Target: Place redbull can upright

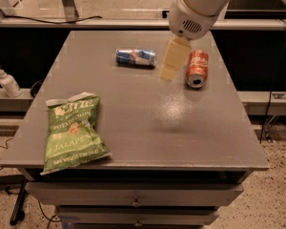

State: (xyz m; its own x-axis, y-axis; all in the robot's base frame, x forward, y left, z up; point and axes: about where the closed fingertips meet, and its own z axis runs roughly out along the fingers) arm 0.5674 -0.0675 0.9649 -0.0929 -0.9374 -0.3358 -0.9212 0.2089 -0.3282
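Observation:
The redbull can [136,57], slim, blue and silver, lies on its side at the back middle of the grey table [148,128]. My gripper [169,67], cream-coloured, hangs from the white arm [195,8] above the table. It is just to the right of the redbull can, between it and an orange-red soda can [197,68]. It holds nothing that I can see.
The orange-red soda can lies on its side at the back right. A green chip bag [74,131] lies flat at the front left. A white pump bottle [8,81] stands on a ledge left of the table. Drawers are below the front edge.

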